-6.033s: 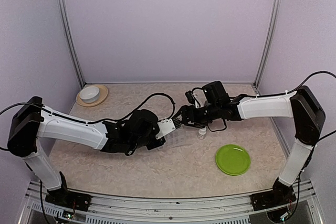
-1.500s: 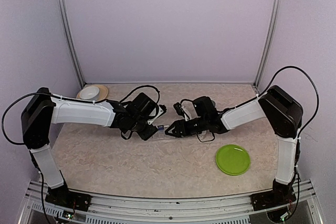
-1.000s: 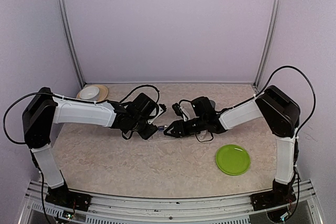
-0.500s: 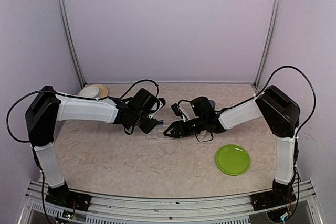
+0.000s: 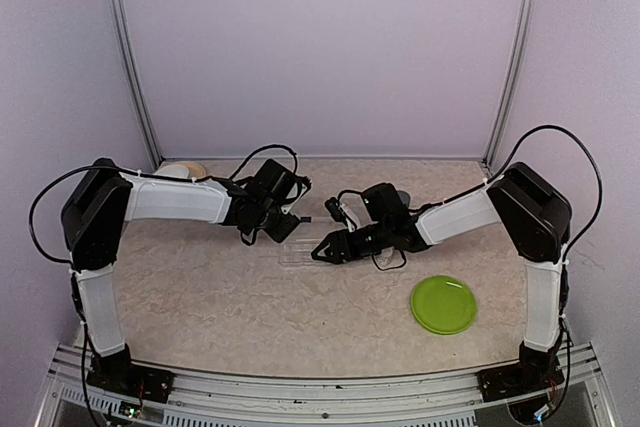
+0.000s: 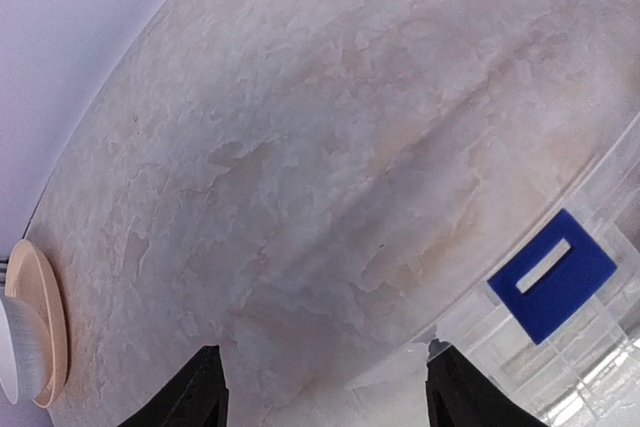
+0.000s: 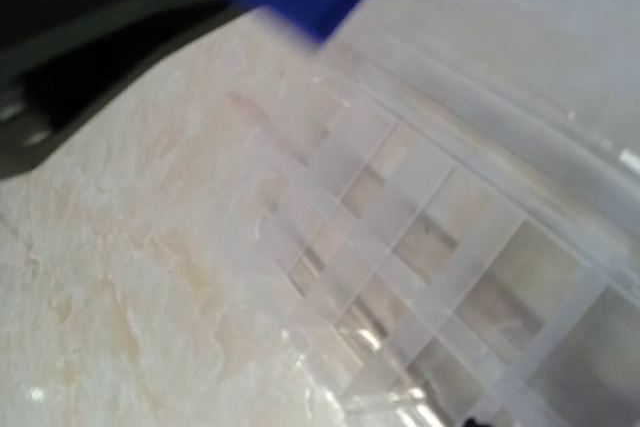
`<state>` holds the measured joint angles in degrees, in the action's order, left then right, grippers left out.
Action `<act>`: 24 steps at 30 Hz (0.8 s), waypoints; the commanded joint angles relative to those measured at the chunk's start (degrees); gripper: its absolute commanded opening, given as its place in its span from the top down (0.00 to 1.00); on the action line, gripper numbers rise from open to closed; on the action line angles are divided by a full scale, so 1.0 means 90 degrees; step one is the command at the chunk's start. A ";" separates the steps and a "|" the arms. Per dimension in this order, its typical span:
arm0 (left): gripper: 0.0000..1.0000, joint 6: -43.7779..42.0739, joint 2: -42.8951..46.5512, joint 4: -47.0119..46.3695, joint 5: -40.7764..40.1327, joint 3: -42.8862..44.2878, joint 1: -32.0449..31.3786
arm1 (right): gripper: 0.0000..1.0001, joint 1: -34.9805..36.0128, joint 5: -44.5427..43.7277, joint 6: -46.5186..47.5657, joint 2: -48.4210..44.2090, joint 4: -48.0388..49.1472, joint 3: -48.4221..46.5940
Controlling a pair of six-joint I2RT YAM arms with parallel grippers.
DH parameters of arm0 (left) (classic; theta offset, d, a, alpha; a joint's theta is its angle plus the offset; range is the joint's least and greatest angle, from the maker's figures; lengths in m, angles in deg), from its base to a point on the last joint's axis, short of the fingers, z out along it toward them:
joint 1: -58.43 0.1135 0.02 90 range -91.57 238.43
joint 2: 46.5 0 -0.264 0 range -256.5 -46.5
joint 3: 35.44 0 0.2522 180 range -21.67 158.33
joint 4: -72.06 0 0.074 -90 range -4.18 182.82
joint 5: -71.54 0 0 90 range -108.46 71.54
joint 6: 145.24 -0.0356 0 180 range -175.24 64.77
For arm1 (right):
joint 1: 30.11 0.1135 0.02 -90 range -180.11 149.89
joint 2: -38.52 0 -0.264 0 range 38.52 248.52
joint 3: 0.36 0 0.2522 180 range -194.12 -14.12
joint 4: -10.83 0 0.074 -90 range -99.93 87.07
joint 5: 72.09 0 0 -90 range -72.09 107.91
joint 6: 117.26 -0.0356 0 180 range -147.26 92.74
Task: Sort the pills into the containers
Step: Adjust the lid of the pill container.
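Top view, compartment box (image 5: 298,252): lies flat mid-worktop (image 5: 250,317), between the two arms, where both can reach it.
Top view, left tool (image 5: 293,222): just behind the box's left end, low, probably to steady that side.
Top view, right tool (image 5: 320,250): at the box's right end, touching or nearly so; I cannot tell whether it is spread or pinching.
Top view, green plate (image 5: 443,304): well to the right of the box, nearer the bases.
Top view, bowl (image 5: 180,169): far behind and left of the box.
Left wrist, left tool (image 6: 330,392): fingers (image 6: 208,392) spread, pinching nothing; the box (image 6: 590,347) has a corner just inside the right-hand one.
Left wrist, blue mark (image 6: 552,275): on the box, near that corner.
Right wrist, box (image 7: 420,237): blurred and very close, its cells facing the camera, likely for aiming at one cell.
Right wrist, right tool: fingers barely visible; state unclear.
Pills: none visible in any view.
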<state>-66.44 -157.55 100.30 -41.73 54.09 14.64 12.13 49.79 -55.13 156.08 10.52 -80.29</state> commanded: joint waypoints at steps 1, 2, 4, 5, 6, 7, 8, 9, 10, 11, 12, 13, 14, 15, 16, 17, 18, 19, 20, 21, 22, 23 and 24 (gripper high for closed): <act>0.34 -0.0087 -0.0383 -0.0130 0.0108 0.0292 0.0204 | 0.40 0.0072 -0.0076 0.0128 0.0110 -0.0308 -0.0128; 0.34 -0.0084 -0.0463 -0.0134 0.0143 0.0342 0.0236 | 0.40 0.0068 -0.0075 0.0129 0.0116 -0.0310 -0.0138; 0.34 -0.0087 -0.0637 -0.0116 0.0203 0.0437 0.0296 | 0.40 0.0071 -0.0064 0.0129 0.0132 -0.0331 -0.0158; 0.33 -0.0084 -0.0717 -0.0132 0.0237 0.0473 0.0317 | 0.40 0.0071 -0.0057 0.0129 0.0133 -0.0332 -0.0166; 0.34 -0.0084 -0.0785 -0.0126 0.0254 0.0507 0.0331 | 0.40 0.0072 -0.0051 0.0129 0.0132 -0.0333 -0.0163; 0.34 -0.0088 -0.0846 -0.0135 0.0267 0.0532 0.0331 | 0.40 0.0071 -0.0047 0.0129 0.0134 -0.0328 -0.0167; 0.34 -0.0087 -0.0891 -0.0148 0.0286 0.0543 0.0335 | 0.40 0.0064 -0.0046 0.0134 0.0126 -0.0331 -0.0170; 0.34 -0.0086 -0.0923 -0.0153 0.0301 0.0554 0.0348 | 0.40 0.0071 -0.0046 0.0129 0.0120 -0.0340 -0.0169; 0.34 -0.0097 -0.0958 -0.0154 0.0348 0.0569 0.0354 | 0.40 0.0072 -0.0053 0.0131 0.0108 -0.0352 -0.0167; 0.34 -0.0096 -0.0991 -0.0136 0.0365 0.0591 0.0354 | 0.40 0.0070 -0.0055 0.0129 0.0103 -0.0359 -0.0174; 0.34 -0.0099 -0.1021 -0.0111 0.0376 0.0623 0.0354 | 0.40 0.0067 -0.0061 0.0134 0.0102 -0.0369 -0.0179; 0.34 -0.0109 -0.1058 -0.0085 0.0391 0.0646 0.0354 | 0.40 0.0064 -0.0070 0.0129 0.0105 -0.0380 -0.0182; 0.34 -0.0122 -0.1089 -0.0056 0.0406 0.0678 0.0362 | 0.40 0.0067 -0.0075 0.0129 0.0104 -0.0390 -0.0188; 0.34 -0.0152 -0.1131 -0.0005 0.0402 0.0738 0.0363 | 0.40 0.0067 -0.0080 0.0145 0.0110 -0.0398 -0.0193; 0.34 -0.0168 -0.1170 0.0052 0.0391 0.0800 0.0373 | 0.40 0.0072 -0.0084 0.0302 0.0113 -0.0409 -0.0191; 0.34 -0.0177 -0.1227 0.0094 0.0385 0.0859 0.0387 | 0.40 0.0072 -0.0085 0.0323 0.0118 -0.0411 -0.0196; 0.34 -0.0190 -0.1282 0.0149 0.0395 0.0922 0.0396 | 0.40 0.0071 -0.0085 0.0324 0.0122 -0.0411 -0.0183; 0.34 -0.0213 -0.1322 0.0204 0.0397 0.0973 0.0406 | 0.40 0.0070 -0.0085 0.0324 0.0116 -0.0410 -0.0178; 0.33 -0.0233 -0.1353 0.0222 0.0398 0.1007 0.0407 | 0.40 0.0071 -0.0092 0.0330 0.0112 -0.0411 -0.0172; 0.33 -0.0251 -0.1384 0.0237 0.0420 0.1035 0.0425 | 0.40 0.0065 -0.0094 0.0332 0.0112 -0.0403 -0.0168; 0.33 -0.0261 -0.1419 0.0253 0.0433 0.1072 0.0443 | 0.40 0.0072 -0.0106 0.0334 0.0097 -0.0410 -0.0159; 0.33 -0.0267 -0.1451 0.0261 0.0452 0.1108 0.0464 | 0.40 0.0072 -0.0112 0.0339 0.0088 -0.0411 -0.0157; 0.34 -0.0271 -0.1492 0.0283 0.0479 0.1155 0.0476 | 0.40 0.0068 -0.0105 0.0343 0.0083 -0.0411 -0.0163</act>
<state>-67.92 -169.07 101.24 -38.40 62.44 18.03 12.15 49.79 -53.10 156.10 8.88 -80.97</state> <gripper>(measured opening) 0.665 0.603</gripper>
